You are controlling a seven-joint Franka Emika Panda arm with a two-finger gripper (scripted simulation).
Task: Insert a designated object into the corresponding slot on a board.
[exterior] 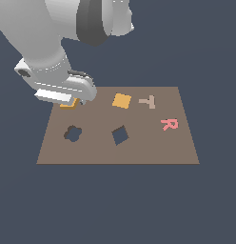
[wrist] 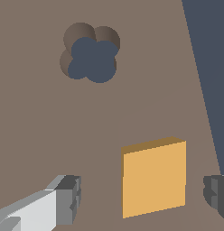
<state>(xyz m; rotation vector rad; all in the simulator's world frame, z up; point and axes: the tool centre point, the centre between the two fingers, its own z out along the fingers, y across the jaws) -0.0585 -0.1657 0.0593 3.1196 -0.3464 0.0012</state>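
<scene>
An orange square tile (wrist: 153, 178) lies flat on the brown board (exterior: 153, 147) near its far corner on the exterior view's left, mostly hidden under my hand (exterior: 68, 103). My gripper (wrist: 142, 196) is open and low over the board, one finger on each side of this tile, not touching it. Its identical twin (exterior: 122, 100) lies further to the exterior view's right. The dark diamond-turned square slot (exterior: 120, 135) is in the board's near middle and out of the wrist view.
A dark clover-shaped hole (exterior: 73, 133) is cut in the board just nearer than my gripper; it also shows in the wrist view (wrist: 91, 58). A tan T letter (exterior: 147, 101) and a pink R letter (exterior: 169, 124) lie towards the exterior view's right.
</scene>
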